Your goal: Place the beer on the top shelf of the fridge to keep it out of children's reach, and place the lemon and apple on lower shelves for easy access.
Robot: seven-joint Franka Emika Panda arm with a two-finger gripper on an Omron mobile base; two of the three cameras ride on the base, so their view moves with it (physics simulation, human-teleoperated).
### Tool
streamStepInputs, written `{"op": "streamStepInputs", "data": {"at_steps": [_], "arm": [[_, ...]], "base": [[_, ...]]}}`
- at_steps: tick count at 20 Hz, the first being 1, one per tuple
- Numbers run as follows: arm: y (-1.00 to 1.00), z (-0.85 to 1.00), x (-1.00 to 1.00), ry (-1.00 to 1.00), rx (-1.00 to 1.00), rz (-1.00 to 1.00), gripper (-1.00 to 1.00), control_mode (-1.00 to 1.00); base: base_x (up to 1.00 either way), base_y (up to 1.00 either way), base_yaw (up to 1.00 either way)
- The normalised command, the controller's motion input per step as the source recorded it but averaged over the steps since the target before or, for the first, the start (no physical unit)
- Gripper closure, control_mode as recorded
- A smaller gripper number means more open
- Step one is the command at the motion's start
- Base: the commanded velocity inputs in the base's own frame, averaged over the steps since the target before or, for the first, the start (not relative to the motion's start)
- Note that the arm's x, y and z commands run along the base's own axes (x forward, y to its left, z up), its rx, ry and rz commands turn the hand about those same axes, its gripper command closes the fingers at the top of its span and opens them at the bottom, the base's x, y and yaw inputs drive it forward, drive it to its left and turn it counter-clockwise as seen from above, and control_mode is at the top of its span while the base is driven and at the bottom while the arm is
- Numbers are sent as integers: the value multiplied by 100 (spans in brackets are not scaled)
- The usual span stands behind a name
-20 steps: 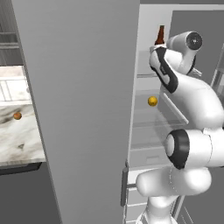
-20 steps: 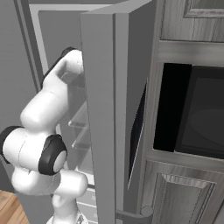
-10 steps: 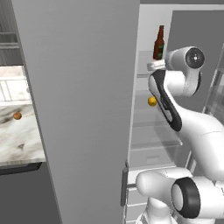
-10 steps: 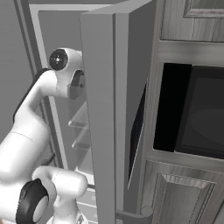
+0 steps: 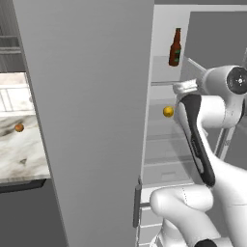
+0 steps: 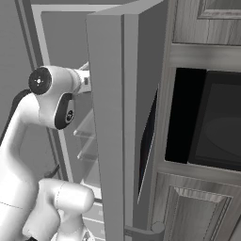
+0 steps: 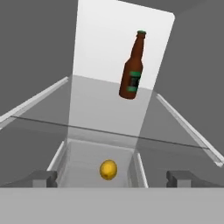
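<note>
You have the fridge door standing wide on the right and the front rim of the top shelf running straight across ahead of the hand, with open room above that pane. Your gripper is spread wide and holds nothing. The beer stands well back on the top shelf, apart from the fingers, and the lemon sits on a shelf below, between them.
</note>
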Motion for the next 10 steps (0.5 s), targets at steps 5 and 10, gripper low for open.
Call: {"op": "streamStepInputs", "data": {"at_steps": [5,10], "arm": [[2,0,-52,2,0,5,-100,-100],[5,-3,-37,0,0,9,-100,100]], "base": [[0,0,0],[-11,8,4]]}}
